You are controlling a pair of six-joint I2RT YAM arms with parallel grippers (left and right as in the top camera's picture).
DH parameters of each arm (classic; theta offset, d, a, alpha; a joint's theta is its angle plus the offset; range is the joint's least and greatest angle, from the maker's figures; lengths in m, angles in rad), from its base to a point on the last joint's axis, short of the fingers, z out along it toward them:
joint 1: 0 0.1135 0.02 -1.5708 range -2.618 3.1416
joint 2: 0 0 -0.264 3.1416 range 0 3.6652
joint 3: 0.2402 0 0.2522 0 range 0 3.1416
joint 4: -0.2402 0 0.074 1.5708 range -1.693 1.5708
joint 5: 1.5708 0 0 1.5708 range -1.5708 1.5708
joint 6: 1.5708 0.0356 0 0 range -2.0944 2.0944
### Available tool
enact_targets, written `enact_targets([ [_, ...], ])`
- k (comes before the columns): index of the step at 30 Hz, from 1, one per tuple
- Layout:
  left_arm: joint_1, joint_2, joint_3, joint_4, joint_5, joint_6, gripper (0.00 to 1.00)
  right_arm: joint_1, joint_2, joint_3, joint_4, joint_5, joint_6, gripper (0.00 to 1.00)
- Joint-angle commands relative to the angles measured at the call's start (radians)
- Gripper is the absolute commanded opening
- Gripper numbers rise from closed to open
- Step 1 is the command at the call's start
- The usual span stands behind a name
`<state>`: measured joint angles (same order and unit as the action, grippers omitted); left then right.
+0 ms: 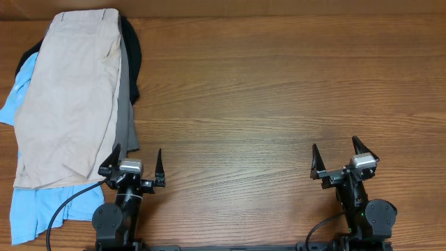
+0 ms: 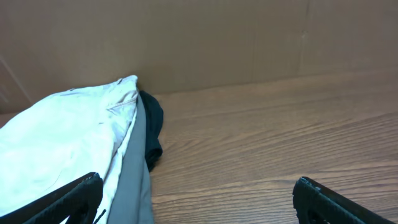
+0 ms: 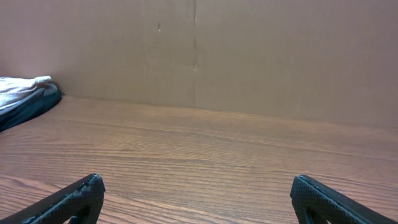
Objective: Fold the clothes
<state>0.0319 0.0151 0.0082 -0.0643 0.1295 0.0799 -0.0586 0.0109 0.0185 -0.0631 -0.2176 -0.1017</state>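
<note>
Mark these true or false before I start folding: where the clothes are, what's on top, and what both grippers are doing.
1. The clothes lie on the robot's right side. False: they lie on its left.
2. The beige shorts are on top. True.
3. The left gripper is shut on the shorts. False: it is open and holds nothing.
4. The right gripper is open and holds nothing. True.
5. A light-blue garment shows beneath the shorts. True.
</note>
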Motion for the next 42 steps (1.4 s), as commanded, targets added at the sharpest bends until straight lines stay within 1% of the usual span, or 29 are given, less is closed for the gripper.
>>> enact_targets([
  [1, -0.008, -0.004, -0.003, -0.003, -0.026, 0.010, 1.00, -0.005, -0.006, -0.010, 0.010, 0.007, 0.006, 1.00],
  [4, -0.008, -0.004, -0.003, -0.003, -0.036, 0.014, 1.00, -0.005, -0.006, -0.010, 0.012, 0.007, 0.027, 1.00],
  [7, -0.006, -0.004, -0.003, -0.002, -0.119, 0.028, 1.00, -0.005, -0.006, -0.008, 0.011, 0.008, 0.075, 1.00],
  [10, -0.006, -0.004, -0.003, -0.011, -0.102, 0.023, 1.00, -0.005, 0.000, 0.011, -0.014, 0.007, 0.125, 1.00],
  [13, -0.006, -0.004, -0.003, 0.011, -0.102, 0.012, 1.00, -0.005, 0.031, 0.054, -0.048, 0.007, 0.125, 1.00],
  [14, -0.006, -0.004, -0.003, 0.038, -0.089, -0.008, 1.00, -0.005, 0.051, 0.081, -0.071, 0.007, 0.125, 1.00],
  [16, -0.006, -0.004, -0.002, 0.078, -0.069, -0.010, 1.00, -0.005, 0.108, 0.150, -0.124, 0.006, 0.124, 1.00],
  [18, -0.006, -0.003, 0.018, 0.069, -0.047, -0.023, 1.00, -0.005, 0.158, 0.208, -0.156, 0.006, 0.124, 1.00],
  [21, -0.006, 0.030, 0.095, 0.013, -0.046, -0.097, 1.00, -0.005, 0.304, 0.362, -0.220, 0.006, 0.095, 1.00],
  [25, -0.006, 0.174, 0.270, -0.085, -0.030, -0.106, 1.00, -0.005, 0.513, 0.576, -0.281, 0.006, 0.094, 1.00],
  [28, -0.006, 0.358, 0.442, -0.137, -0.019, -0.105, 1.00, -0.005, 0.710, 0.786, -0.375, -0.005, 0.094, 1.00],
  [29, -0.006, 0.426, 0.508, -0.164, -0.010, -0.103, 1.00, -0.005, 0.753, 0.832, -0.403, -0.005, 0.094, 1.00],
  [30, -0.006, 0.531, 0.611, -0.218, -0.005, -0.102, 1.00, -0.005, 0.843, 0.930, -0.467, -0.010, 0.095, 1.00],
  [33, -0.006, 0.748, 0.833, -0.348, -0.005, -0.102, 1.00, -0.005, 1.005, 1.112, -0.604, -0.020, 0.095, 1.00],
  [34, -0.006, 0.860, 0.953, -0.422, 0.003, -0.102, 1.00, -0.005, 1.082, 1.202, -0.680, -0.020, 0.095, 1.00],
  [36, -0.006, 1.003, 1.114, -0.531, 0.031, -0.101, 1.00, -0.005, 1.200, 1.340, -0.804, -0.020, 0.095, 1.00],
  [39, -0.006, 1.225, 1.379, -0.715, 0.109, -0.079, 1.00, -0.005, 1.342, 1.501, -0.946, -0.020, 0.095, 1.00],
  [41, -0.006, 1.371, 1.550, -0.805, 0.158, -0.053, 1.00, -0.005, 1.449, 1.616, -1.031, -0.040, 0.095, 1.00],
  [42, -0.006, 1.430, 1.607, -0.818, 0.159, -0.054, 1.00, -0.005, 1.476, 1.638, -1.036, -0.053, 0.095, 1.00],
])
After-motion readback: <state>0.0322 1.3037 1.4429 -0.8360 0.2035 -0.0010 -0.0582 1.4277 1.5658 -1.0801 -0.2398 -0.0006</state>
